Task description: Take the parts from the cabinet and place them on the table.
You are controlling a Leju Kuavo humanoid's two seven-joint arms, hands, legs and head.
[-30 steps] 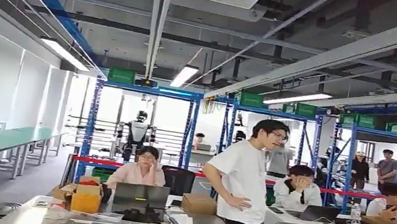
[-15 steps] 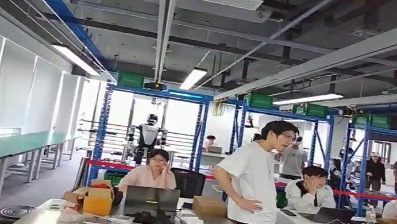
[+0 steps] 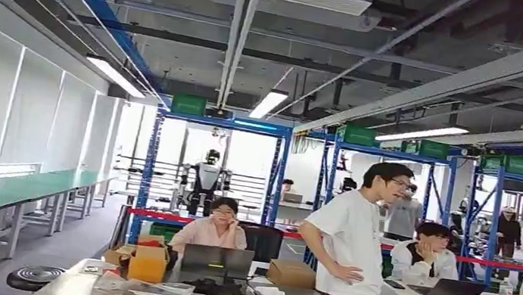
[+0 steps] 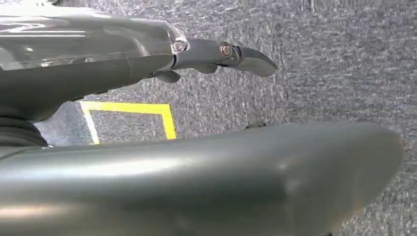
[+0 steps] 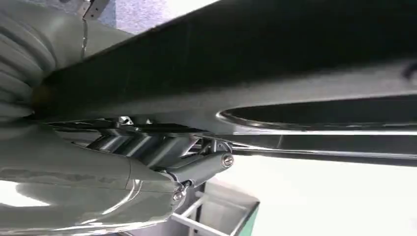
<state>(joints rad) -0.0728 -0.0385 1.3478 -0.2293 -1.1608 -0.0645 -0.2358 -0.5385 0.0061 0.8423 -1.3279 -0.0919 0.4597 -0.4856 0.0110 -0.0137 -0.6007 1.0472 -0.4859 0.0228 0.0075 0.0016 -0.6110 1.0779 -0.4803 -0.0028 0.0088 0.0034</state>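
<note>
Right hand [image 5: 162,152] grips a dark flat part [image 5: 275,73].

The whole scene has slid rightward, so the camera has turned left; the standing person [image 3: 350,245] keeps the same pose.

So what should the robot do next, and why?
Probably step up to the steel table ahead and lower its gaze: the right robot hand seems to hold a dark flat part, the head view looks mostly at ceiling, and the left robot hand hangs free over the floor.
</note>
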